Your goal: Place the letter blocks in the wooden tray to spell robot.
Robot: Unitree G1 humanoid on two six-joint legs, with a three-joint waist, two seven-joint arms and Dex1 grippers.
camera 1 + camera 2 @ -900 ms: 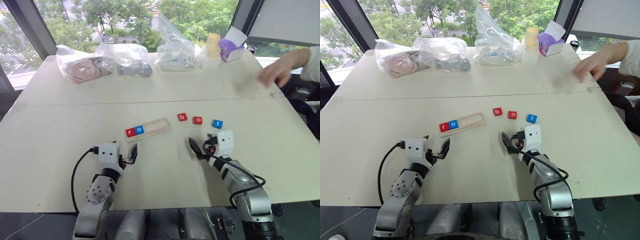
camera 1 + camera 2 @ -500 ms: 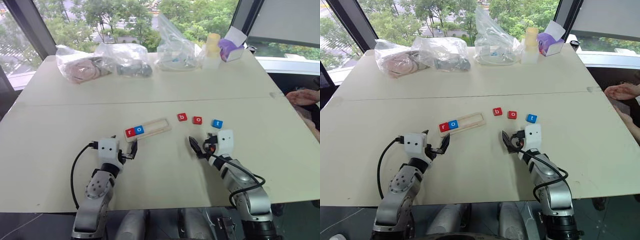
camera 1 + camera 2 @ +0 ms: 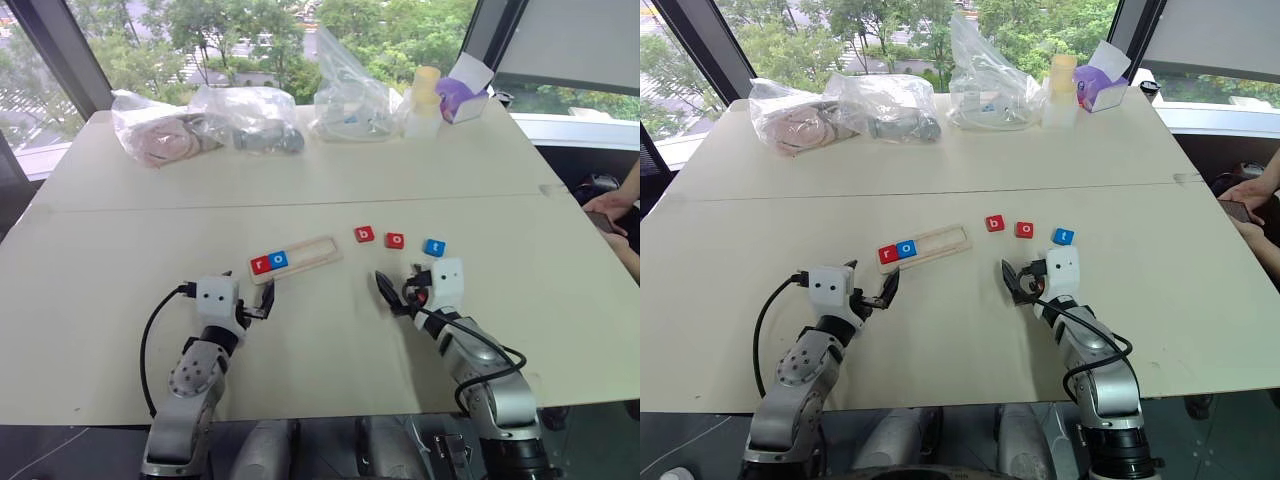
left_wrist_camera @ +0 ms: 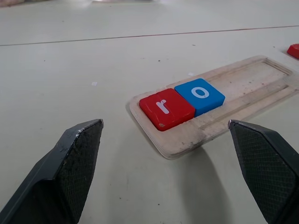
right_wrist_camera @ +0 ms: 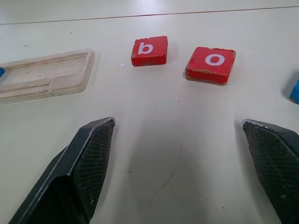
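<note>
The wooden tray [image 3: 312, 250] lies mid-table and holds a red r block [image 4: 166, 108] and a blue o block [image 4: 200, 95] at its left end; the other slots are bare. To the tray's right, a red b block [image 5: 149, 50], a red o block [image 5: 211, 64] and a blue t block [image 3: 434, 247] lie in a row on the table. My left gripper [image 3: 255, 292] stands open just short of the tray's left end, holding nothing. Nearer than the loose blocks, my right gripper [image 3: 405, 290] is also open and holds nothing.
Clear plastic bags [image 3: 160, 130] with items line the table's far edge. Beside them stand a yellowish cup stack [image 3: 426, 95] and a purple tissue box [image 3: 462, 95]. A person's hand [image 3: 612, 200] shows at the right edge, off the table.
The person's hand, earlier reaching over the table's far right, has pulled back to the right edge. Both grippers have hardly moved.
</note>
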